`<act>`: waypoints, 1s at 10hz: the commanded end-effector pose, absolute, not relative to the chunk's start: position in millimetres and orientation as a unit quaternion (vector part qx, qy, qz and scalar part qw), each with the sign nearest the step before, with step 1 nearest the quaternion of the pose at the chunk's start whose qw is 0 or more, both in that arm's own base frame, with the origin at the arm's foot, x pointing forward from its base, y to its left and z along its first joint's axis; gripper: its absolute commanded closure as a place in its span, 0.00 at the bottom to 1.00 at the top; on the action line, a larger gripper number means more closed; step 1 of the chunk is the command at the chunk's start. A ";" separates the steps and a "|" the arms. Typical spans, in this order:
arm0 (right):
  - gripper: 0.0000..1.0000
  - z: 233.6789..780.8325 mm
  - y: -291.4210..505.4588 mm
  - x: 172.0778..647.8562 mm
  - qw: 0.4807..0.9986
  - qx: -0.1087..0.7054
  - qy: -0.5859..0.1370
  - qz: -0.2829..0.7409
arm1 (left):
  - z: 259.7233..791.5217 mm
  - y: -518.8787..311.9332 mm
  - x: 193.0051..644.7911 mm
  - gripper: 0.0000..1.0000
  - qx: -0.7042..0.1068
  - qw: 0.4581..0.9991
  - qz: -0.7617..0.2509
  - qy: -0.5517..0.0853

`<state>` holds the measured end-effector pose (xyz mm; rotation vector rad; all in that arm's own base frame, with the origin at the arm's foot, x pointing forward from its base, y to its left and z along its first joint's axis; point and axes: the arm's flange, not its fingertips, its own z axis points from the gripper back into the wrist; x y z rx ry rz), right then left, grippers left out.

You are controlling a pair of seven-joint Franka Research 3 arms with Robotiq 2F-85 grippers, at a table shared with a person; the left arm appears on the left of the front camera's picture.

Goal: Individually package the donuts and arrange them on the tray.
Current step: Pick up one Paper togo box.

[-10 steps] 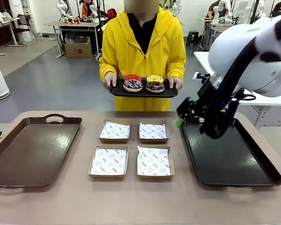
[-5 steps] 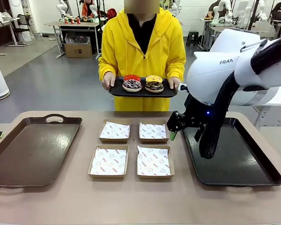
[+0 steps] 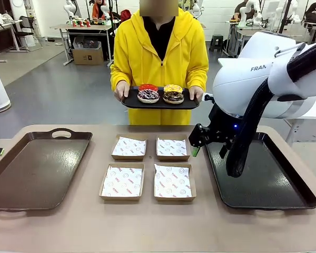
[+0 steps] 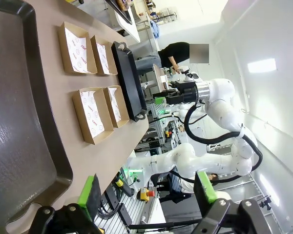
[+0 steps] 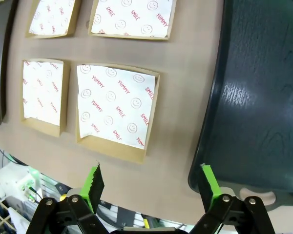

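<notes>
The right hand (image 3: 196, 147), released and empty, hovers by the boxes (image 3: 171, 147); reaching for the donuts (image 3: 160, 95) could jolt the person's tray (image 3: 130, 103).

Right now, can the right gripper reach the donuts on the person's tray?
Probably yes: right gripper is open, nothing stands between it and the donuts, though the tray is held beyond the table.

Right arm (image 3: 263, 79) reaches toward middle, fingers (image 5: 94, 181) apart, seemingly angled downward; left fingers (image 4: 89, 195) apart.
</notes>
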<state>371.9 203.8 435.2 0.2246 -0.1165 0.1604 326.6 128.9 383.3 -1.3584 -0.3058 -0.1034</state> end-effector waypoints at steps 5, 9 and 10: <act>0.00 428.2 222.9 376.3 0.994 0.084 -0.041 0.057 | 385.1 128.1 325.7 0.00 -0.631 0.759 -0.050 -0.153; 0.00 391.5 267.3 386.0 1.000 0.024 -0.013 -0.006 | 385.1 128.1 325.7 0.00 -0.631 0.759 -0.050 -0.153; 0.00 382.7 274.9 388.6 1.000 0.013 -0.022 -0.005 | 385.1 128.1 325.7 0.00 -0.631 0.759 -0.050 -0.153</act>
